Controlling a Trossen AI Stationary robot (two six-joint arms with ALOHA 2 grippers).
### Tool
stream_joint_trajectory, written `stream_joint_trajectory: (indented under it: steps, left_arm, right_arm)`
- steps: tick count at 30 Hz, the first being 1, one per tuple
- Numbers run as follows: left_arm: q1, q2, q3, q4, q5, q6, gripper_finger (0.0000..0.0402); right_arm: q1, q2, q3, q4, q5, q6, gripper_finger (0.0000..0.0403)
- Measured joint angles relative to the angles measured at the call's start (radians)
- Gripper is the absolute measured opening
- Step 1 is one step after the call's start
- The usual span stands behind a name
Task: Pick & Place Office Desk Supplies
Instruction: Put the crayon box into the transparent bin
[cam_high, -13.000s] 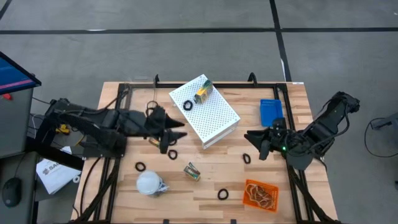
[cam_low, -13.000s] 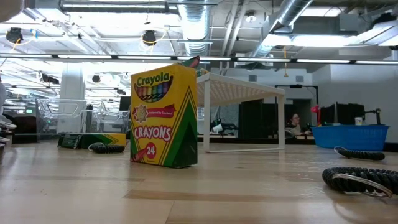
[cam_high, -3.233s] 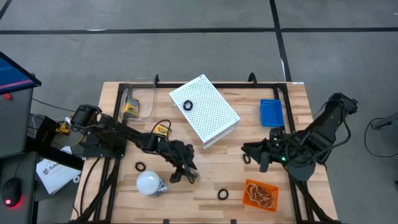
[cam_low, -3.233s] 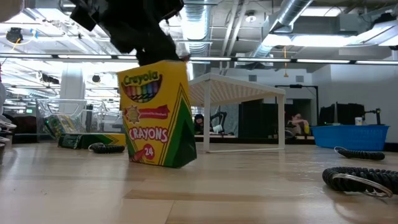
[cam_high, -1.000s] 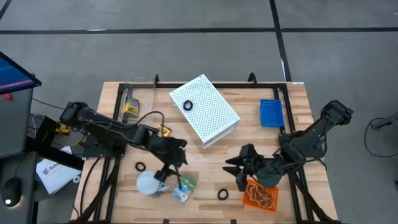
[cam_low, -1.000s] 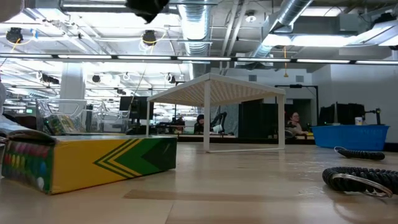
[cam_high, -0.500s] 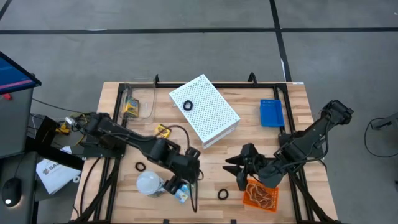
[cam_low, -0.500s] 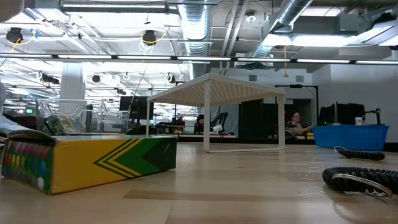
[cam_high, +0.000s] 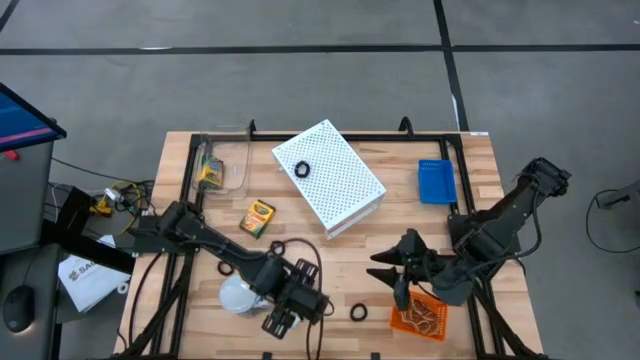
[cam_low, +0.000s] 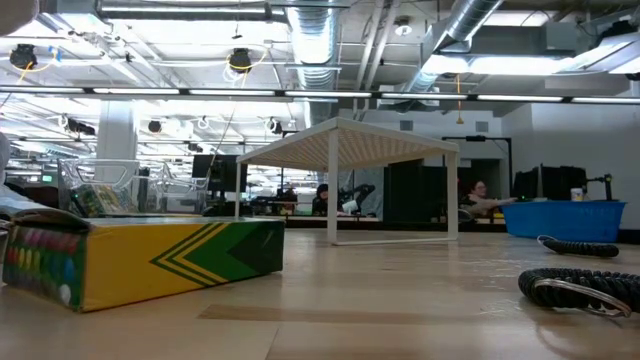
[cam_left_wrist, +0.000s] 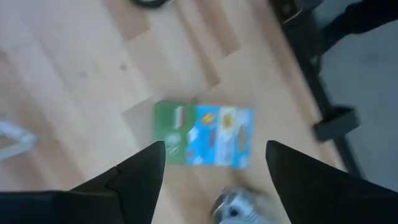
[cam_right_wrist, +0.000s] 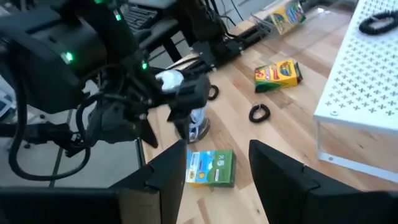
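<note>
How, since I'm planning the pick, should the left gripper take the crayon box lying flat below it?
Take the crayon box across its narrow width, on the two long thin edges, coming straight down. It lies flat on a broad face, so only its edges offer opposed faces. The left gripper hangs open above it, probably needing a quarter turn.

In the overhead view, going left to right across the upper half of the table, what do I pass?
Clear plastic bin → yellow crayon box lying flat → big white perforated box → blue rectangular tray.
</note>
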Motion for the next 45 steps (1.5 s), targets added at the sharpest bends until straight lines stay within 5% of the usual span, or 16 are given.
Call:
stream_joint_trajectory:
  steps: [13,24,45]
  left_arm:
    - [-0.151,0.005,-0.095,0.232,-0.066,-0.312,0.0271]
    - [-0.180,0.133,-0.172,0.242,-0.267,-0.333,0.0271]
    - [-0.241,0.180,-0.251,0.240,-0.355,-0.451,0.0254]
  right_arm:
    - [0.118,-0.118,0.000,0.010,0.073,-0.132,0.0171]
    - [0.193,-0.099,-0.001,0.018,0.219,-0.050,0.0169]
    - [0.225,-0.090,0.000,0.221,0.254,-0.154,0.0169]
